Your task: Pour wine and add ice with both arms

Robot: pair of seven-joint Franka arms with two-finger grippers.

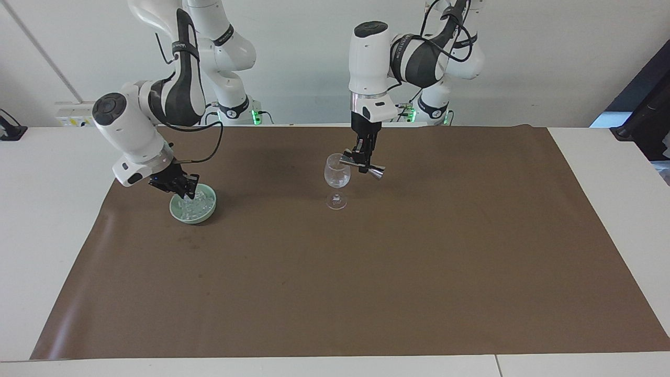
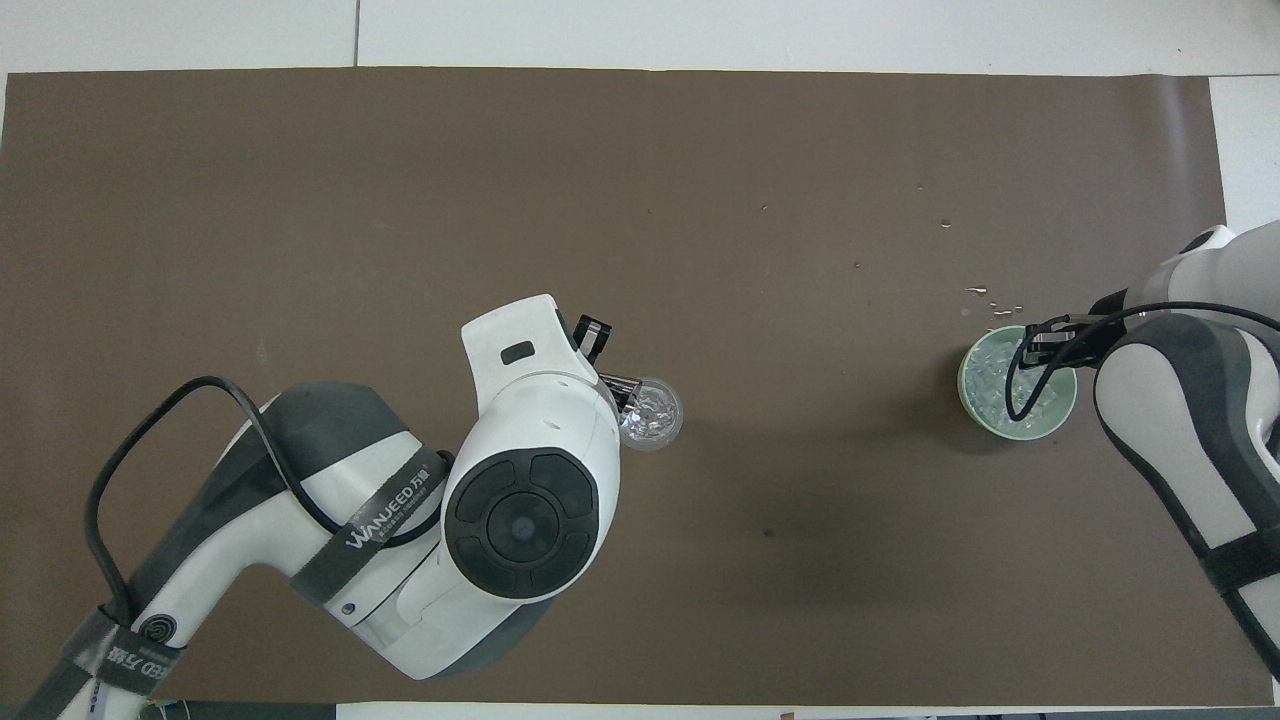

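Observation:
A clear wine glass (image 1: 337, 177) (image 2: 652, 413) stands mid-mat. My left gripper (image 1: 362, 163) hangs slightly tilted beside its rim, shut on a silver jigger (image 1: 367, 169) (image 2: 622, 386). The jigger lies almost level, with one mouth at the glass's rim. I cannot make out any wine. A pale green bowl (image 1: 207, 212) (image 2: 968, 398) holding several cubes of ice (image 1: 198, 207) (image 2: 998, 366) sits toward the right arm's end. My right gripper (image 1: 187, 190) (image 2: 1040, 346) hovers just over the bowl, pointing almost straight down, shut on one small whitish ice cube.
A brown mat (image 1: 335, 293) covers most of the white table. Small water drops (image 2: 985, 295) lie on the mat just farther from the robots than the bowl. A dark object (image 1: 646, 123) stands off the mat at the left arm's end.

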